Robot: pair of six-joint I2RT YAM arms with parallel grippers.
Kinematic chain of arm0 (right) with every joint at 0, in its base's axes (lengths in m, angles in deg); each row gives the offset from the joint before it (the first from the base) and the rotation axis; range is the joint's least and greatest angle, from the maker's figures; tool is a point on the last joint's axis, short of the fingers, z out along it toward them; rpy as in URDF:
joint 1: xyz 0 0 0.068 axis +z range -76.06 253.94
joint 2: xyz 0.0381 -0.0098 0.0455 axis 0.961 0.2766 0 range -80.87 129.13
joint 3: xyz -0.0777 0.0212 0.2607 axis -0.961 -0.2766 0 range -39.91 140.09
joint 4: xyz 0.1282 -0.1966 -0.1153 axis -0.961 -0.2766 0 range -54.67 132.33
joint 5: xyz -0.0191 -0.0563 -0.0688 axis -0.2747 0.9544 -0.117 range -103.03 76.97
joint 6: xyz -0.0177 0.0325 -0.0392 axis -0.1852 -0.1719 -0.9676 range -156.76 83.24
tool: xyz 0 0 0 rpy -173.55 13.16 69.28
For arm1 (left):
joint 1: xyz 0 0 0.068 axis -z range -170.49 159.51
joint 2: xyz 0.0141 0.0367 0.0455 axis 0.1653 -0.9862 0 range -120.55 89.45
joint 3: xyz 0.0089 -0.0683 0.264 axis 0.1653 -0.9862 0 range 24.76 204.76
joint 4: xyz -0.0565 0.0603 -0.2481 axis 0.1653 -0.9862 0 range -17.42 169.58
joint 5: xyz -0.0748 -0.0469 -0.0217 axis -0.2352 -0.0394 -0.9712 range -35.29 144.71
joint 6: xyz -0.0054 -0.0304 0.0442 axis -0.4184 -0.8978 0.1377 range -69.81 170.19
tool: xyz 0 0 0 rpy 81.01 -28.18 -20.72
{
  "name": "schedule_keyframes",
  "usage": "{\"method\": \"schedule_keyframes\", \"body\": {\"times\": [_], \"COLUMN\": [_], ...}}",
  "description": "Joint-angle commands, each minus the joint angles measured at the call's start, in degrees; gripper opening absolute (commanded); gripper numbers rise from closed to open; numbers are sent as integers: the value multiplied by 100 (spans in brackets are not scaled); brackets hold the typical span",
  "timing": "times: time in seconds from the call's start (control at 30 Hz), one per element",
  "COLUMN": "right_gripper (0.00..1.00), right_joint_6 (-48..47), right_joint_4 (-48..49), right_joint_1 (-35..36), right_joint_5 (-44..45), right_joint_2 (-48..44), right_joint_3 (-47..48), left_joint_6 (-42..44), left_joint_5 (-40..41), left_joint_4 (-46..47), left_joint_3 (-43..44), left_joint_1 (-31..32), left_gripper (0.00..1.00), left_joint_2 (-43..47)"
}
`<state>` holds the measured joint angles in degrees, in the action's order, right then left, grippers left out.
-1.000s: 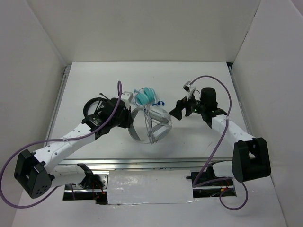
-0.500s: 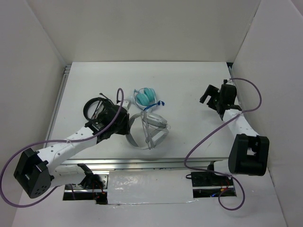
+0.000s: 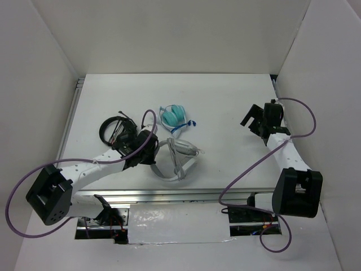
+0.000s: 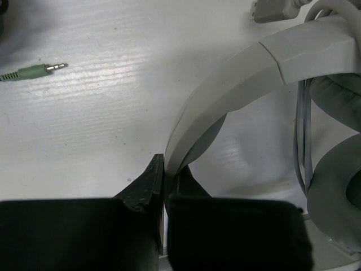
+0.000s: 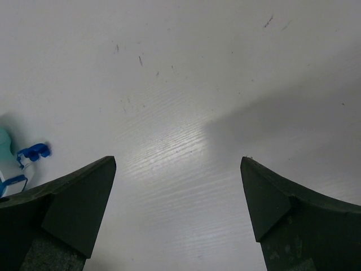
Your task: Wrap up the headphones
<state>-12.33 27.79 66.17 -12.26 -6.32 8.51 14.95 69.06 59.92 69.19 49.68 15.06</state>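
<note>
Left gripper [image 4: 163, 169] is pinched shut on the headband [image 4: 237, 73] of the headphones [image 3: 179, 158], which lie on the table [image 3: 225, 96] near its front edge, about midway across. From that grip we see the band arc away to our right, toward the earcups [image 4: 338, 186], with the grey cable [image 4: 299, 130] running beside them. Right gripper [image 5: 177, 164] hangs wide open above the table, well apart on the right side. We judge the left arm the anchor; the right must reach leftward to the cable for any winding.
</note>
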Motion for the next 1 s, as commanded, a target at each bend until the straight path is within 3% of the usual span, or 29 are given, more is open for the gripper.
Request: {"method": "schedule_keyframes", "body": {"times": [0.0,0.6,0.67,0.73,0.83,0.97], "right_gripper": [100,100,100,100,100,100], "right_joint_6": [62,45,36,10,10,1], "right_joint_4": [-49,-171,-189,-215,-224,-285], "right_joint_1": [21,206,249,258,267,320], "right_joint_5": [133,177,204,221,248,326], "right_joint_2": [-291,-63,-54,-54,-89,-177], "right_joint_3": [-17,141,167,167,158,176], "left_joint_6": [-456,-1169,-1178,-1151,-1143,-1107], "left_joint_5": [-73,402,437,393,349,419], "left_joint_4": [604,42,-64,-99,-134,-292], "left_joint_3": [-21,-382,-347,-347,-364,-303], "left_joint_1": [44,-465,-535,-606,-659,-667], "left_gripper": [0,0,7,24,39,54], "left_joint_2": [91,188,162,135,144,311]}}
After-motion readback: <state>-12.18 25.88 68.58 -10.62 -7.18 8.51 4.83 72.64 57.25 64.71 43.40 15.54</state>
